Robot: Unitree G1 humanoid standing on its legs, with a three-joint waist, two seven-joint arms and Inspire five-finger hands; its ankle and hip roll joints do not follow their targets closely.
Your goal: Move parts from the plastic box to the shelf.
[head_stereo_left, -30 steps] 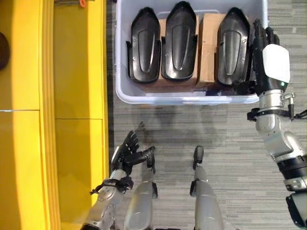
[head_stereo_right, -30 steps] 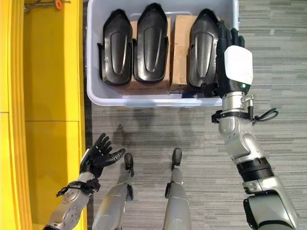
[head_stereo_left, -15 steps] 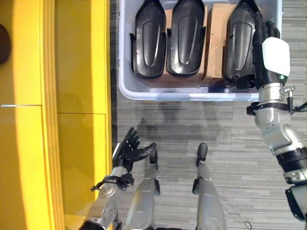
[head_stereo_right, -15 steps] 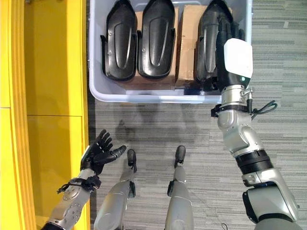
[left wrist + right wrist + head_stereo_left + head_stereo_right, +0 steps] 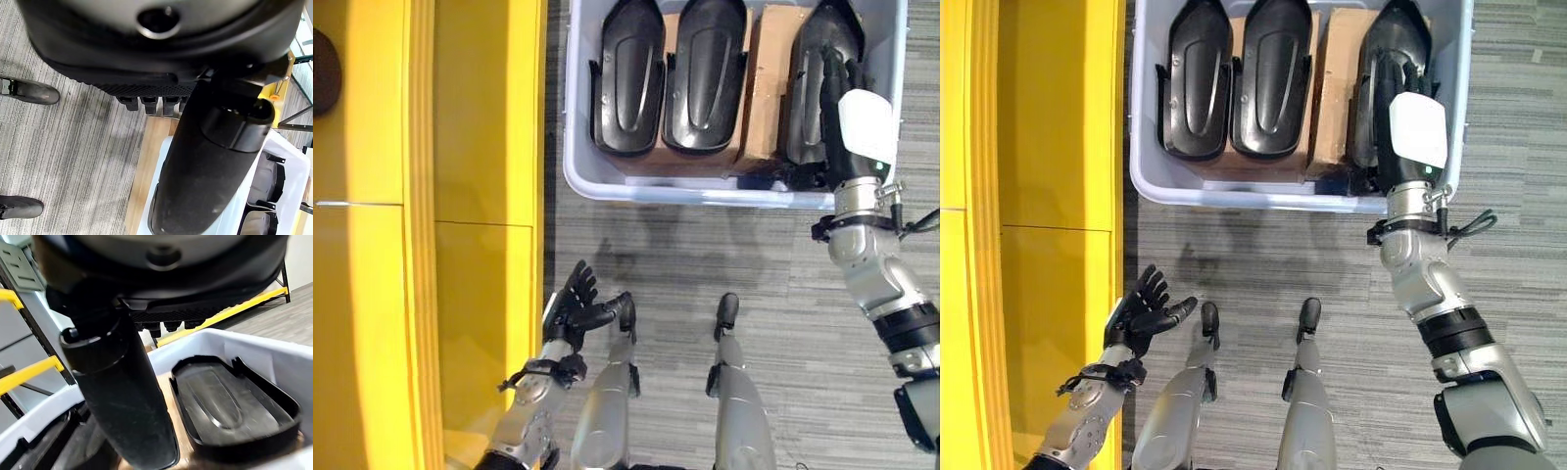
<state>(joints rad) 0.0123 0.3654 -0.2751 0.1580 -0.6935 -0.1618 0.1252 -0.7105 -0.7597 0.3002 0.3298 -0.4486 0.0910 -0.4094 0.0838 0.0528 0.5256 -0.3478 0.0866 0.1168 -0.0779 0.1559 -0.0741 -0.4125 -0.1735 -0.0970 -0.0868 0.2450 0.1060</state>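
Note:
A pale plastic box (image 5: 695, 191) stands on a wooden support ahead and holds three black shell-shaped parts side by side on brown cardboard: left (image 5: 626, 83), middle (image 5: 705, 73), right (image 5: 808, 88). My right hand (image 5: 862, 122), white cover on its back, reaches over the box's near rim and lies over the right part, fingers straight. In the right wrist view its thumb (image 5: 122, 396) hangs above a black part (image 5: 230, 401). My left hand (image 5: 576, 311) hovers low beside the yellow shelf (image 5: 480, 196), open, palm inward and holding nothing.
The yellow shelf runs along the whole left side, with a dark round thing (image 5: 323, 59) at its far left edge. Grey striped carpet (image 5: 705, 255) lies between the box and me. The left wrist view shows the box (image 5: 293, 161) past my thumb (image 5: 210, 161).
The camera has shifted, so the box sits further right and higher. My right hand has moved from the box's right wall inward over the right part. The left hand stays put.

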